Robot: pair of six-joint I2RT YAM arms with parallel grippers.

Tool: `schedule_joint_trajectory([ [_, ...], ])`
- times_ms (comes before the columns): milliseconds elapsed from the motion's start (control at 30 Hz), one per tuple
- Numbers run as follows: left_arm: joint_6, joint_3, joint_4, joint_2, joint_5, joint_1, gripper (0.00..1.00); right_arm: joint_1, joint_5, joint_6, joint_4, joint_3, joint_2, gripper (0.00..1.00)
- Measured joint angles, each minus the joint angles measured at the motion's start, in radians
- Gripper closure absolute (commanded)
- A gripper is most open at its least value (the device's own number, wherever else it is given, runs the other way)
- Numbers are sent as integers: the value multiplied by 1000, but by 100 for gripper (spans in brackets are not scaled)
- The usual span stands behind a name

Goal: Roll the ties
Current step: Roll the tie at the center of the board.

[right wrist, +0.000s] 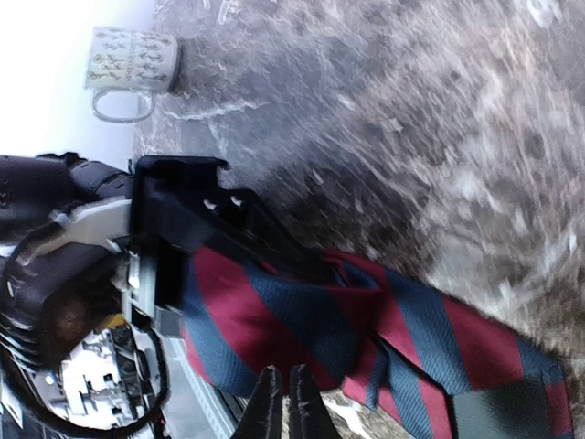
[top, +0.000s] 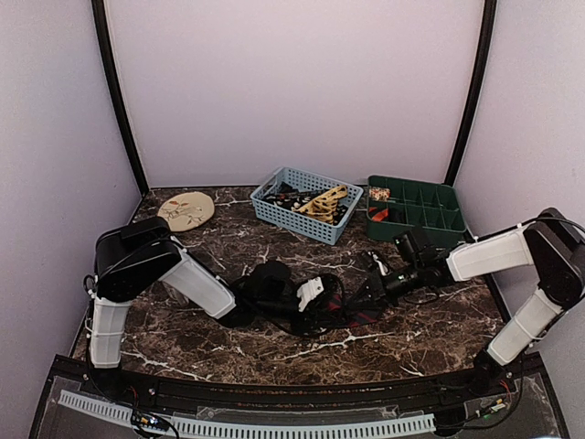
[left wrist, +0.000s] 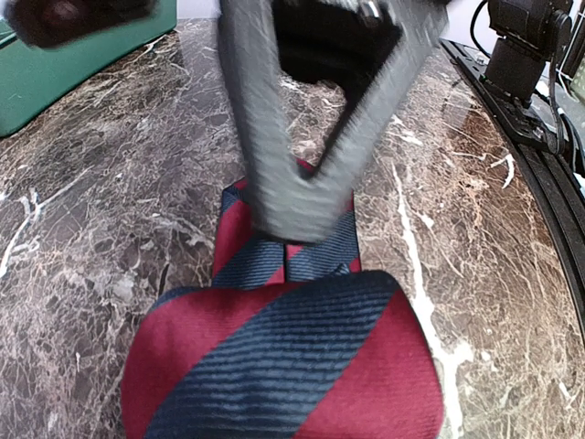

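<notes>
- Enclosure: pale lilac walls (top: 292, 91) around a dark veined marble table (top: 411, 343).
- Both arms reach in to meet at mid-table: left arm (top: 174, 270) and right arm (top: 494, 254).
- At the back stand a blue basket (top: 302, 222) holding the spare ties (top: 320, 201), and beside it a green compartment tray (top: 448, 224). A round tan disc (top: 186, 210) lies well to the back left.
- Working piece: the striped tie (left wrist: 292, 366), red and navy, is bunched in the left gripper, with the rest trailing on the marble. Its broad end is nearest the left wrist camera, and the narrower run passes under the right fingers.
- Left gripper (left wrist: 294, 224): tips a little apart, and I judge them closed on the tie's thick bunched part.
- Right gripper (right wrist: 281, 393): fingers nearly together, tips just at the tie's edge. I cannot tell whether any fabric sits between them.
- Right wrist view shows the tie bunched and overlapped near the left gripper, not lying straight.
- Risk: rolling from a bunched start would probably give a skewed, loose coil.
- Risk: slick fabric could slide out of a tip-only pinch if I pull against table friction.
- Risk: the grippers sit near each other, so a careless turn could knock them together.
</notes>
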Motion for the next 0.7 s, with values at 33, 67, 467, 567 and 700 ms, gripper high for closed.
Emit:
schedule_joint_trajectory([
  [33,-1,0,0,0,0,0,82,0,1,-1,-2,-11,0,98],
  [67,-3,0,0,0,0,0,82,0,2,-2,-4,-24,0,97],
  [467,-3,0,0,0,7,1,82,0,68,-35,-61,-60,21,76],
  [567,-3,0,0,0,8,1,82,0,76,-39,-71,-60,21,78],
  [700,-3,0,0,0,8,3,82,1,75,-38,-71,-45,49,81],
])
